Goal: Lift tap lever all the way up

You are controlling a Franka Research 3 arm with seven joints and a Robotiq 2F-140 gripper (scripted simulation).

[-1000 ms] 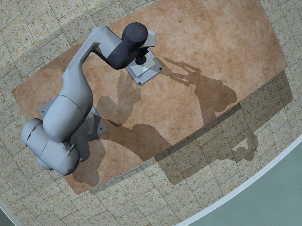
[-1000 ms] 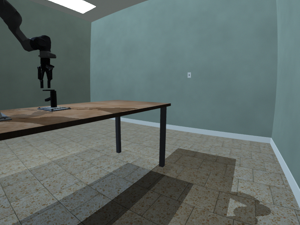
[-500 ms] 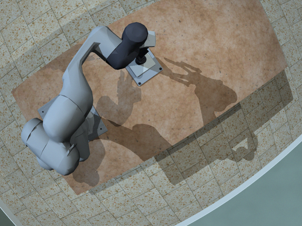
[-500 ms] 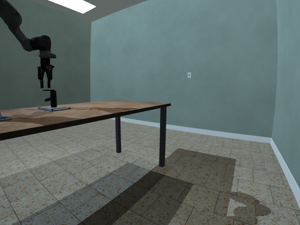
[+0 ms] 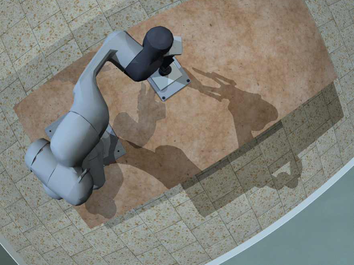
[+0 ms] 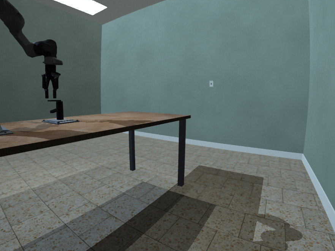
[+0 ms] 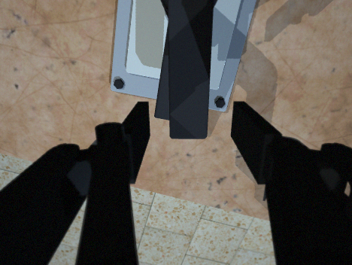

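Note:
A black tap stands upright on a grey base plate on the wooden table. Its flat lever lies level on top of the tap body, with a short spout below. In the wrist view the lever runs down the middle, its free end between my two fingers, past the base plate's edge. My gripper points straight down, just above the lever's end, fingers partly open and holding nothing; it also shows in the wrist view. In the overhead view my arm hides most of the tap.
The arm's base is bolted midway along the table's left short end. The table edge lies close below the fingers in the wrist view, with tiled floor beyond it.

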